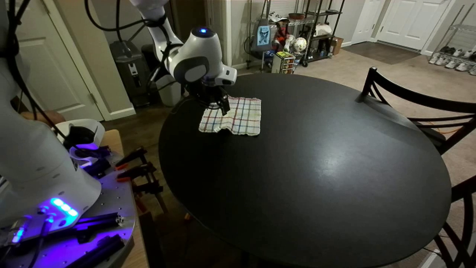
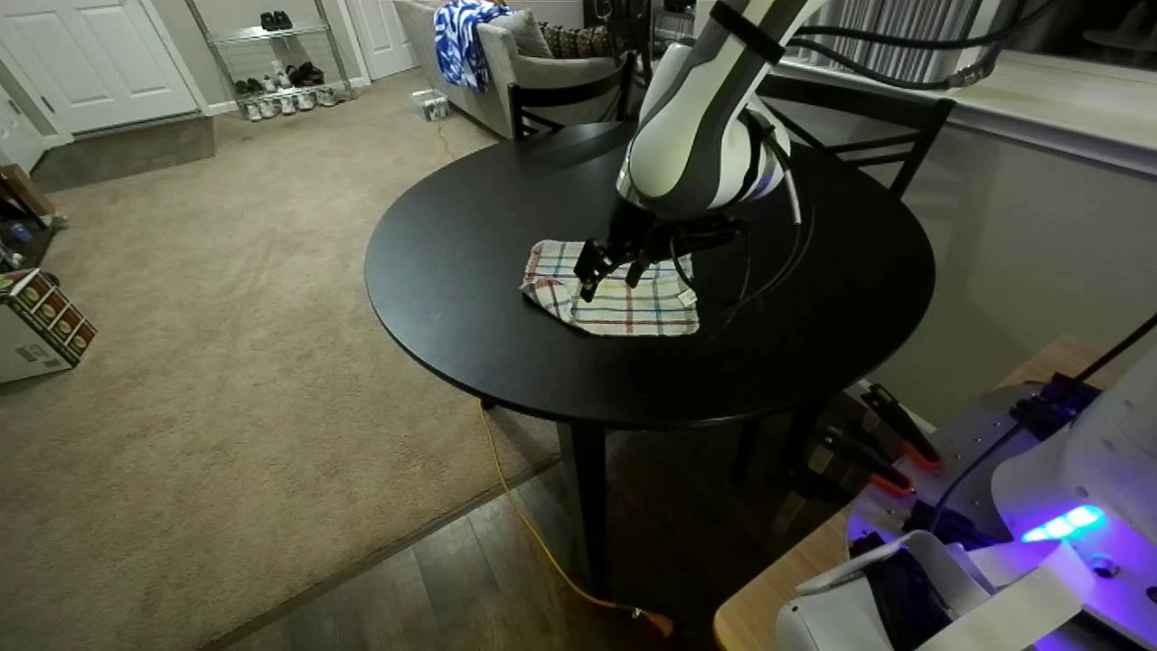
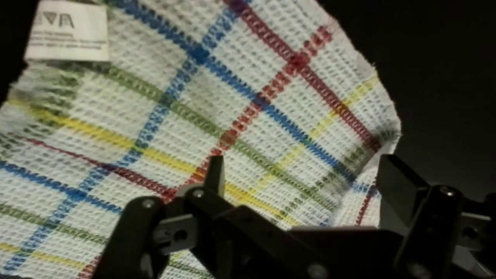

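Observation:
A white cloth point(image 1: 247, 116) with blue, red, green and yellow checks lies on a round black table point(image 1: 319, 160). In an exterior view one corner of this cloth point(image 2: 646, 315) is folded over. A white care label point(image 3: 69, 33) shows at its edge in the wrist view. My gripper point(image 2: 612, 283) is over the cloth, its fingers pointing down. In the wrist view the gripper point(image 3: 304, 176) stands wide open with nothing held between its fingers. The right finger point(image 3: 401, 188) overlaps the folded corner point(image 3: 362, 197) in that view; whether it touches the cloth I cannot tell.
Black chairs point(image 1: 420, 96) stand against the far side of the table. The robot's base sits on a separate wooden bench point(image 2: 768, 597) with clamps point(image 1: 135, 171) along its edge. Loose cables point(image 2: 786, 271) hang from the arm by the tabletop. An orange cord point(image 2: 533, 533) runs along the floor.

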Motion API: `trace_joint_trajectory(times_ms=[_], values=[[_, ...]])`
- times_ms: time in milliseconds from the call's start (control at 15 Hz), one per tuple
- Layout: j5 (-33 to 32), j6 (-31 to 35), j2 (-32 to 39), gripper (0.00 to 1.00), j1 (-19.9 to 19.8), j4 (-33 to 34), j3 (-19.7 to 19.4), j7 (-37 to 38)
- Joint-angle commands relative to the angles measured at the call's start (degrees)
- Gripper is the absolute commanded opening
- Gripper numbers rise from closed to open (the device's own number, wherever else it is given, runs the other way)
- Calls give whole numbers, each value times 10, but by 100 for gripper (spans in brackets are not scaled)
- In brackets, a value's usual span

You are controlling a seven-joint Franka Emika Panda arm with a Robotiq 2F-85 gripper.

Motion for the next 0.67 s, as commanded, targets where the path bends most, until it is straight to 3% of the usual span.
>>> trace_joint_trajectory(times_ms=[0,600], values=[[9,-22,9,100,20,22,-10,-23],[-1,-32,36,100,149,99,-102,10]])
